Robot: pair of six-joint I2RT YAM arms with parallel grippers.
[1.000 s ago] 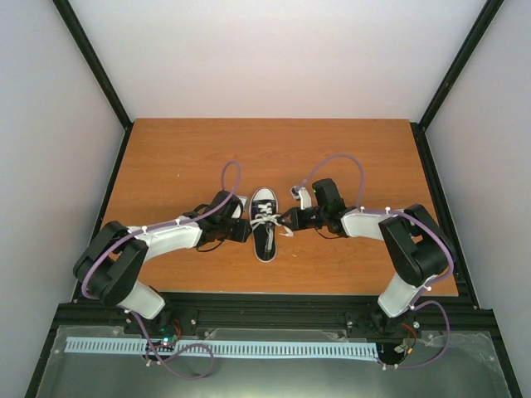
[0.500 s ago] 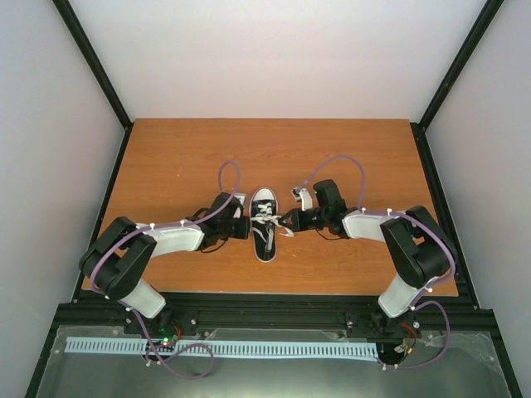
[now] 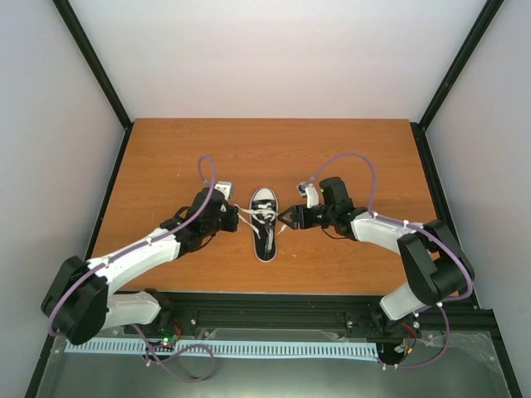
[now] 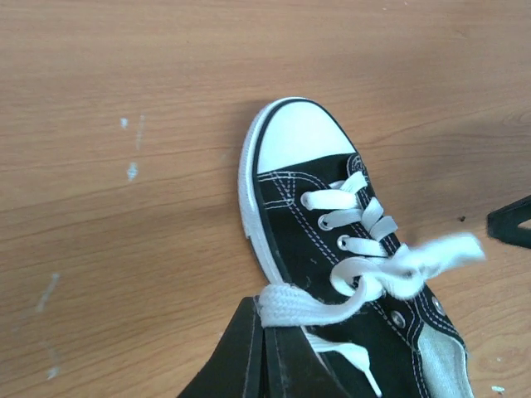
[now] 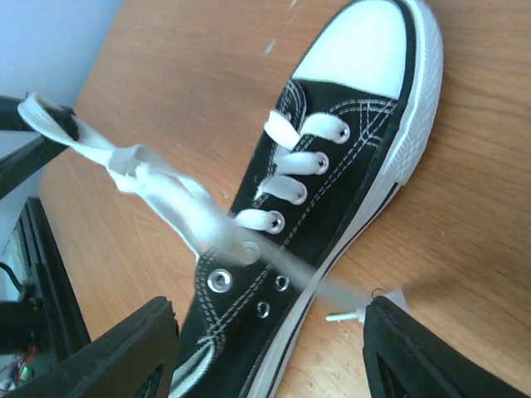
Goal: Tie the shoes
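Note:
The shoe (image 3: 264, 225), a small black sneaker with a white toe cap, lies mid-table with its toe pointing away. My left gripper (image 3: 236, 217) is just left of it, shut on a white lace (image 4: 309, 303) pulled taut from the eyelets; its fingertips (image 4: 265, 313) pinch the flat lace at the sole rim. My right gripper (image 3: 288, 219) is at the shoe's right side, open, level with the laced middle of the shoe (image 5: 348, 191). The other lace (image 5: 166, 186) is blurred and loose, its tip (image 5: 348, 314) near the right finger (image 5: 415, 348).
The wooden table (image 3: 348, 157) is edged by a black frame and grey walls. A black rail with cabling runs along the near edge (image 3: 265, 319). Purple cables loop above both wrists.
The right gripper has opened and let its lace go. The left gripper has shut on a lace and drawn back leftward, its arm stretching out. The shoe has stayed in place.

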